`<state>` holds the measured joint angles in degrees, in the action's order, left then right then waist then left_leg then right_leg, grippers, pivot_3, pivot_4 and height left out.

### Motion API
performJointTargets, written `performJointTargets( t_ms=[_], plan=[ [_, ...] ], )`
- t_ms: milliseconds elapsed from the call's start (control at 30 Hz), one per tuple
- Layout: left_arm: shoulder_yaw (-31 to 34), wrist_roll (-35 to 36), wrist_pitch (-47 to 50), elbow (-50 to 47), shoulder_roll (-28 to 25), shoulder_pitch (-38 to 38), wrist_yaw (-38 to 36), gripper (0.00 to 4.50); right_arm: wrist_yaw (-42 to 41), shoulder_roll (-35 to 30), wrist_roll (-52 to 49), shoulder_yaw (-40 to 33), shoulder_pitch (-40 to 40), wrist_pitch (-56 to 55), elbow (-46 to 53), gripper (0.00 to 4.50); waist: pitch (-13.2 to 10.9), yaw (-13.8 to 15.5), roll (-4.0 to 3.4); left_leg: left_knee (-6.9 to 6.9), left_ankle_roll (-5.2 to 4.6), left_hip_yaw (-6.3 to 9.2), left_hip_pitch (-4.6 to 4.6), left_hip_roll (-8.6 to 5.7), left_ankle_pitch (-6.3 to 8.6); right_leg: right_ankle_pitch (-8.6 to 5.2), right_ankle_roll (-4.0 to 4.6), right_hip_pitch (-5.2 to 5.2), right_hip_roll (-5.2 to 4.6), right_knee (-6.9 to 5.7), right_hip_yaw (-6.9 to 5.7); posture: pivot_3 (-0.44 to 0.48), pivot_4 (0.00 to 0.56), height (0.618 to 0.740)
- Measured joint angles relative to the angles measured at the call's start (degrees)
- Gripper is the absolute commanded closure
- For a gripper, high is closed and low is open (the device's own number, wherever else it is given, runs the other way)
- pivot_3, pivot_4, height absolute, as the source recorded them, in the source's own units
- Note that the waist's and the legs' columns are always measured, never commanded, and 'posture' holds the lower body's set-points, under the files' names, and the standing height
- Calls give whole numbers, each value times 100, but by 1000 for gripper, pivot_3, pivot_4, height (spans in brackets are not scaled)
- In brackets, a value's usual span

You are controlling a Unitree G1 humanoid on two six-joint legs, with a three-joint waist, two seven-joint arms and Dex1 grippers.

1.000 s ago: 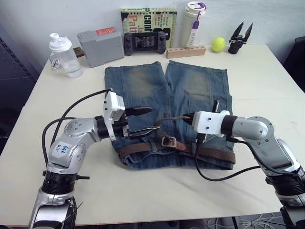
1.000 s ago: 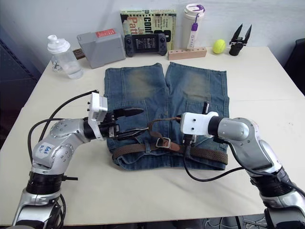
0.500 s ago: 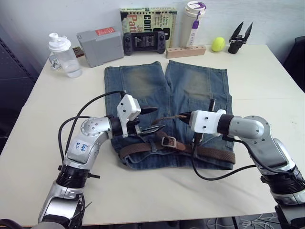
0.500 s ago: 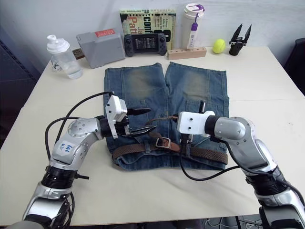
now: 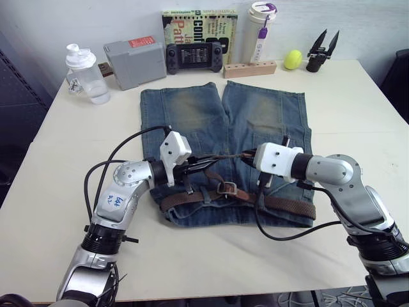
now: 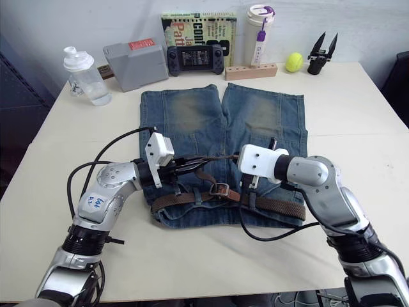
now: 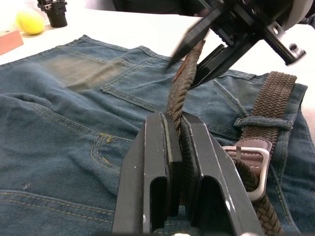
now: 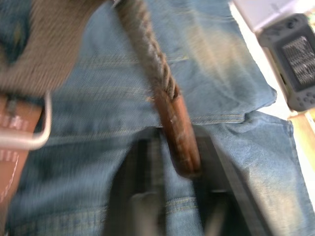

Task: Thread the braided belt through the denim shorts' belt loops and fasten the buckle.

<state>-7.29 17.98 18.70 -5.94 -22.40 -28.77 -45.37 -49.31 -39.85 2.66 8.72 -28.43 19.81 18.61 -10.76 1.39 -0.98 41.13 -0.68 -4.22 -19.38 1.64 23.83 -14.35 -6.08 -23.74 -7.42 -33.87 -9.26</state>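
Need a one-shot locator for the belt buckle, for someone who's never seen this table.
Find the denim shorts at the table's middle, then their waistband at the near edge. The buckle lies there on the braided belt, midway along: a small silver frame, the only metal on the shorts.

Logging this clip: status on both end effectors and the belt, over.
Left end effector shut on the belt. Right end effector open around the belt's tip. Belt on shorts, buckle unfastened. Nothing in the way.
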Motion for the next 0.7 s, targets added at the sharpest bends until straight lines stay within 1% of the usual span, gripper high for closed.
performJointTargets(
  t_ms=[100,133,233,267,300,367,400,533,567,700],
  plan=[
    [6,-2,-8,-5,31,14,37,4500,145,-9,-109,-292,9,605,3,653,0,5,0,2,0,0,-1,-1,0,0,0,1,-1,0,0,0,150,722],
    [12,-1,-12,-9,82,15,65,4500,121,-54,-247,-438,66,898,34,261,0,9,0,1,0,1,-1,-1,0,0,0,0,-1,-1,0,0,150,722],
    [82,29,-23,-20,200,31,130,4500,7,-104,-678,-745,291,1560,191,261,0,2,0,-1,0,2,-2,0,0,0,0,0,0,0,-2,0,150,722],
    [137,68,-51,-35,256,50,160,4500,-15,-102,-860,-822,366,1791,279,781,0,-1,0,-1,0,2,-2,1,0,0,0,0,0,0,-2,0,150,722],
    [172,97,-74,-49,290,61,169,4500,-23,-97,-975,-877,428,1932,361,1125,0,-2,0,-1,0,2,-1,1,0,0,0,0,0,0,-2,0,150,722],
    [188,131,-126,-75,347,98,175,4500,5,-82,-1242,-942,448,2210,493,2094,0,-11,0,-1,0,-1,3,1,0,0,0,0,0,-1,2,0,150,722],
    [188,137,-129,-81,358,108,174,4500,11,-75,-1295,-953,448,2269,530,2490,0,-11,0,-1,0,-1,3,1,0,0,0,0,0,-1,2,0,150,722],
    [219,298,-130,-326,428,346,164,4500,104,283,-1999,-1105,539,3066,863,4299,0,-9,0,-4,0,2,2,2,0,0,0,0,0,1,1,0,150,722],
    [219,316,-127,-370,436,384,162,4500,137,390,-2134,-1053,559,3205,963,4417,0,-7,0,-3,0,2,2,1,0,0,0,0,-1,-1,2,0,150,722],
    [228,396,-127,-492,438,483,161,4500,395,639,-2331,-604,599,3446,1246,4417,0,5,0,4,0,5,2,-2,0,0,0,1,-3,-3,1,0,150,722]
  ],
)
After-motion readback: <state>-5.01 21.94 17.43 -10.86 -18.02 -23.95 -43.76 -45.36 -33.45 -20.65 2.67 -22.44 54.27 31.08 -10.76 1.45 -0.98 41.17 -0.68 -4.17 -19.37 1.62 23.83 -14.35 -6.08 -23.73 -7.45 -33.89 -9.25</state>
